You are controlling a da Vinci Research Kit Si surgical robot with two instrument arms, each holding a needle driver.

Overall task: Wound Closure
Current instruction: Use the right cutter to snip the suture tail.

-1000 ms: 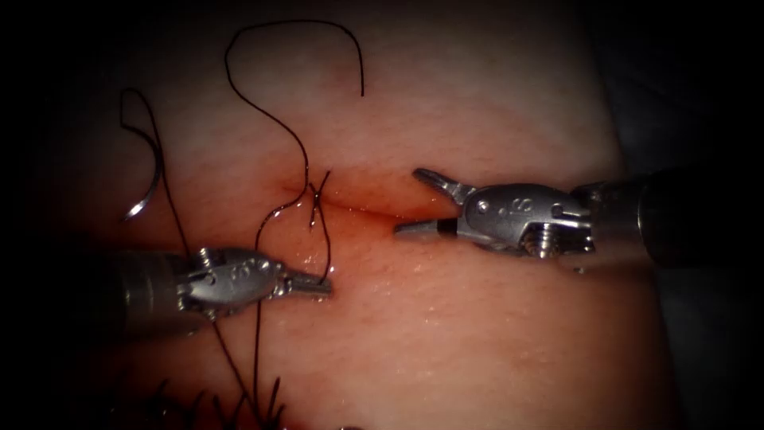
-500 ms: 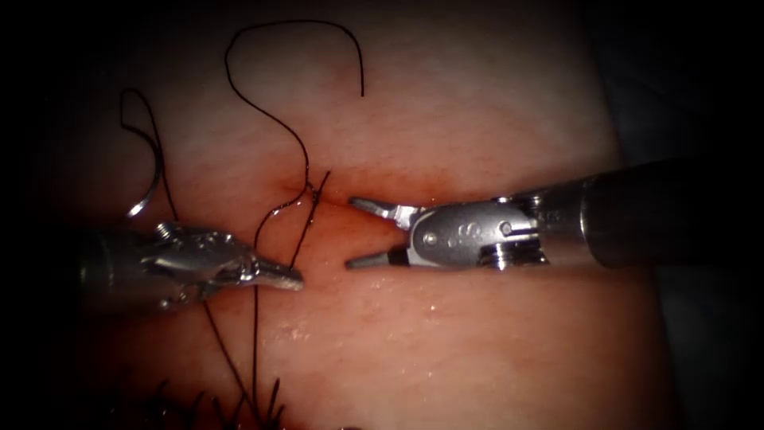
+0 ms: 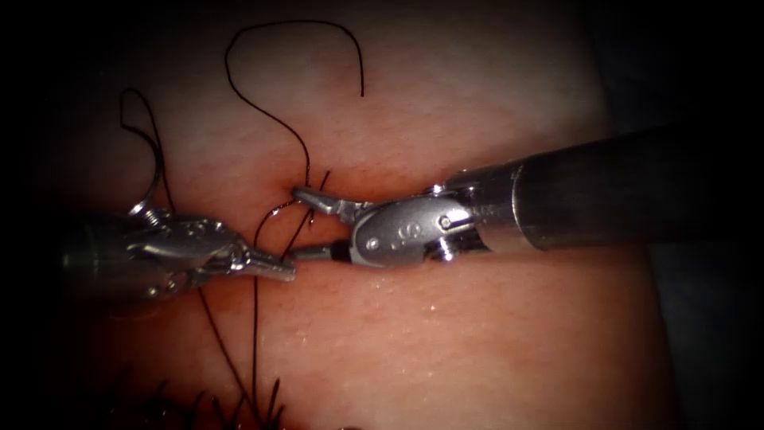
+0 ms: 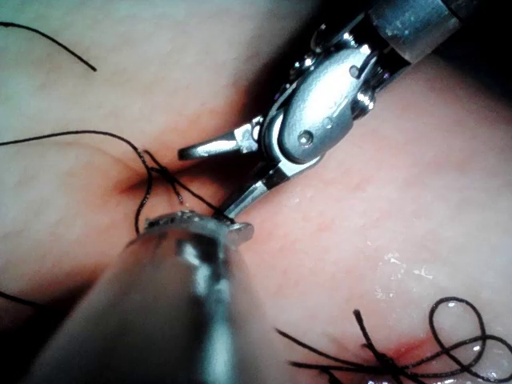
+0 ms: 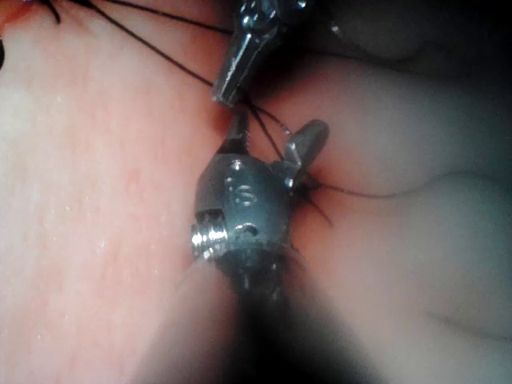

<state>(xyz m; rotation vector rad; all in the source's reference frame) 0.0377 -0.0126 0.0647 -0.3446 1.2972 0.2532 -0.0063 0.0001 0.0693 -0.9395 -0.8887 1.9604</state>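
My left tool [image 3: 280, 269] lies low on the left, its jaws shut on a short strand of thread [image 3: 301, 229] that rises to the stitch knot [image 3: 313, 197] on the cut. Coming in from the right, my right tool [image 3: 294, 224] is open and holds nothing, one jaw by the knot and the other near the left tool's tip, the strand between them. The left wrist view shows the same: left tip [image 4: 238, 231], open right tool [image 4: 204, 182]. The curved needle [image 3: 157, 179] lies free on the tissue [image 3: 477, 334] at far left, not in it, its lower end behind the left tool.
A long loose tail of thread [image 3: 270, 119] curls across the upper tissue. Two strands run down to earlier stitches with cut ends [image 3: 255, 402] at the bottom edge, also seen as a knot [image 4: 384, 356]. Red fluid [image 3: 338, 199] wets the cut around the knot.
The right tool has travelled left along the cut with its jaws open and now straddles the strand at the knot. The left tool has drawn back left and slightly up, still holding the thread.
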